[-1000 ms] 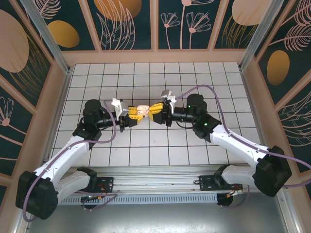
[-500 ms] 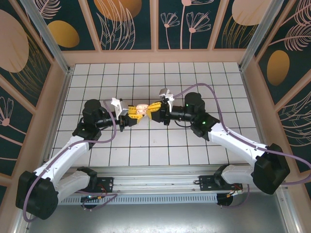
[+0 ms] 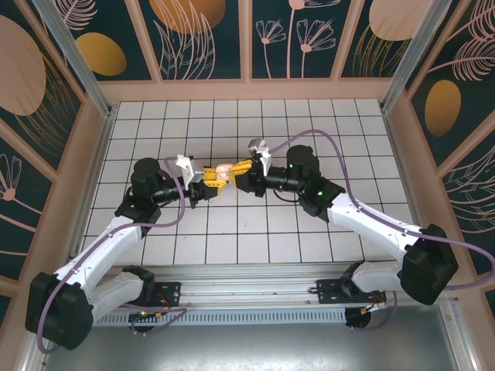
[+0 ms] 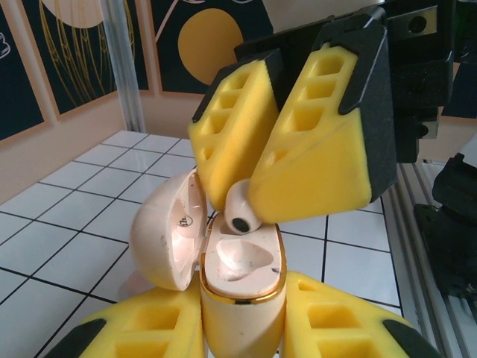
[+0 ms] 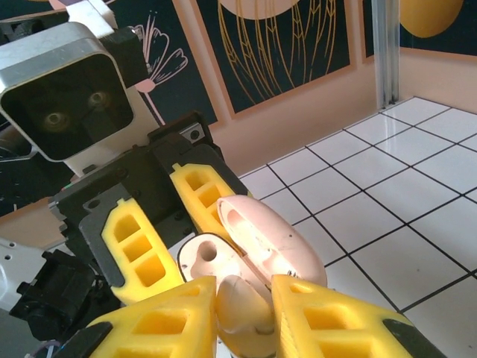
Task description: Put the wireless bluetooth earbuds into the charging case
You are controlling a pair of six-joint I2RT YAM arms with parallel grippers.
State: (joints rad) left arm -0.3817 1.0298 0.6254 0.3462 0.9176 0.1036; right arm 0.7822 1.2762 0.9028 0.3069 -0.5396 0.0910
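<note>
Closing on its partner, the right tool (image 3: 242, 171) has slid leftward over the table (image 3: 309, 124) in the past second, while the left tool (image 3: 203, 184) has held its place; the pale gap that lay between them is now nearly covered; I judge that the approach is over and the seating itself is at hand. The left tool is clamped on the charging case (image 4: 238, 287), its yellow pads squeezing the base from both sides, mouth upward, lid (image 4: 168, 235) swung open to one side; the right tool is pinched on one earbud (image 4: 240, 213), which hangs just over the gold-rimmed mouth, its dark tip toward the left wrist camera, not yet seated.

From above, the meeting point is a small pale blur between yellow pads, too small to give the lid's state; the left wrist view gives the earbud's height over the well and puts it close to the rim on the lid's side; the right wrist view looks past the earbud from behind, with the open lid rising beside it and a round socket in the base beyond. Whether the second earbud already sits in the case I cannot tell; a pale shape lies in the well, but it may be the moulding itself. A short, straight descent seems called for next, with the lid the likeliest thing to catch.
</note>
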